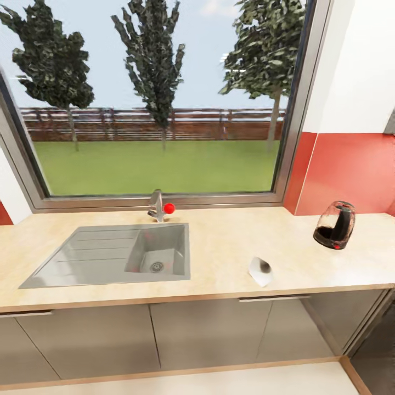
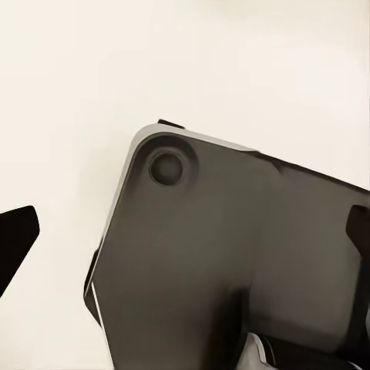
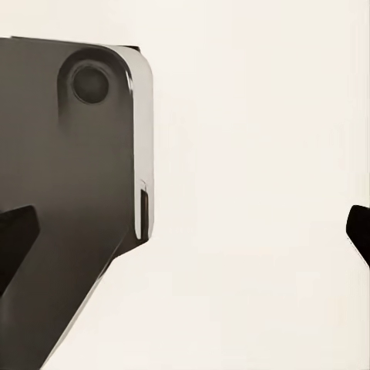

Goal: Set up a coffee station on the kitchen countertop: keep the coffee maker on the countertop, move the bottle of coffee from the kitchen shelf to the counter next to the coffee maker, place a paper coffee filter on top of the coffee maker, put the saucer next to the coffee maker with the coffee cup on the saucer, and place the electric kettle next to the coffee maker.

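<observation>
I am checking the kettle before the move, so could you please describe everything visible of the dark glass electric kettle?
The dome-shaped, dark see-through glass electric kettle stands upright on the light tan wood-grain kitchen countertop, towards its right end, in front of the red wall panel. It has a black handle, a black base and a small red mark low on its body. Nothing else touches it; the small white paper coffee filter lies apart, nearer the counter's front edge.

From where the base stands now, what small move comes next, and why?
Probably roll the base right. The dome-shaped dark glass kettle and small white paper cone filter sit right of the grey steel sink on the tan wood-grain countertop.
</observation>
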Tool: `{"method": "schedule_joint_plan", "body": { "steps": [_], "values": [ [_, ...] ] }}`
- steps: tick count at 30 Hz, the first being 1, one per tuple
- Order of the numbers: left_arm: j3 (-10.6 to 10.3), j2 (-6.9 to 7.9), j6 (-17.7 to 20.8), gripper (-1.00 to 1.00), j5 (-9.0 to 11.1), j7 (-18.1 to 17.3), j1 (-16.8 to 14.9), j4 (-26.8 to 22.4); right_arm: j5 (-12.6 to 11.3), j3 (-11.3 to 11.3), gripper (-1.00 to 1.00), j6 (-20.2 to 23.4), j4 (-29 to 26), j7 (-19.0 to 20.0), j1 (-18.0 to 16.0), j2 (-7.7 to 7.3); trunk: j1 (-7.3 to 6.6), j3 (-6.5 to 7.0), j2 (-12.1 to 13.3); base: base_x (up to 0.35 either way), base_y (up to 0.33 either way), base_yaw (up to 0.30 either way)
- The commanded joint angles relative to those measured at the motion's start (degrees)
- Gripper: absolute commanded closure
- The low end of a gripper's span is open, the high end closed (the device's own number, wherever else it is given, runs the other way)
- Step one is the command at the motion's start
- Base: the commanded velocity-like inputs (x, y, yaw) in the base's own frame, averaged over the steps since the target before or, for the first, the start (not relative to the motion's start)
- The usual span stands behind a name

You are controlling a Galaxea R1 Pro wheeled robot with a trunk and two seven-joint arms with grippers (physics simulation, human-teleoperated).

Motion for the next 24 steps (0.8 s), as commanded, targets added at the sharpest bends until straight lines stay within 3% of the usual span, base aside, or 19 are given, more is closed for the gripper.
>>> {"method": "schedule_joint_plan", "body": {
  "steps": [1,24],
  "values": [
    [0.05,-0.01,-0.09,-1.0,0.31,-0.13,0.02,-0.1,0.45,-0.51,-1.0,-0.08,-0.08,0.31,0.01,-0.01,0.04,-0.1,-0.11,0.0,-0.3,0.0],
    [0.05,-0.01,-0.15,-1.0,0.31,-0.13,0.02,-0.08,0.36,-0.51,-1.0,-1.48,-0.03,0.31,0.05,-0.02,0.04,-0.1,-0.11,0.0,-0.3,0.0]
  ]
}}
